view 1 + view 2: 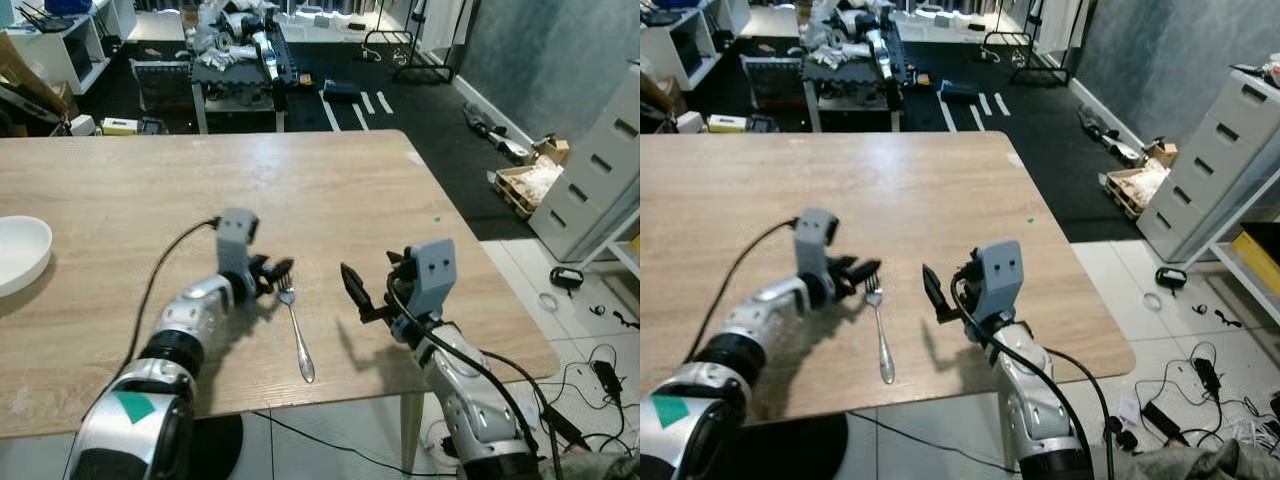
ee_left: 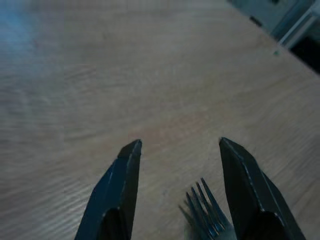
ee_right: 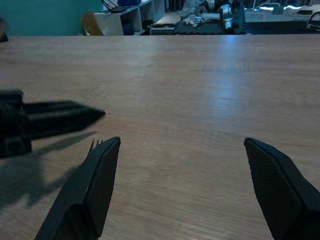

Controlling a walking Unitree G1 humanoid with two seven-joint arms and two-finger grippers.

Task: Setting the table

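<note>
One wooden table (image 1: 120, 200) spans most of the head views, its far edge near the top and its right corner at mid-right. A white bowl (image 1: 20, 252) sits at the left edge of the frame. The right gripper (image 1: 352, 290) hovers right of centre, fingers spread wide. The left gripper (image 1: 278, 272) is moving just left of centre, fingers parted around the tines of a fork (image 1: 297, 330), which lies flat on the table with its handle running toward the lower edge.

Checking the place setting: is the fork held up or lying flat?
Lying flat on the table: the fork rests by the open left gripper, ungripped.
</note>
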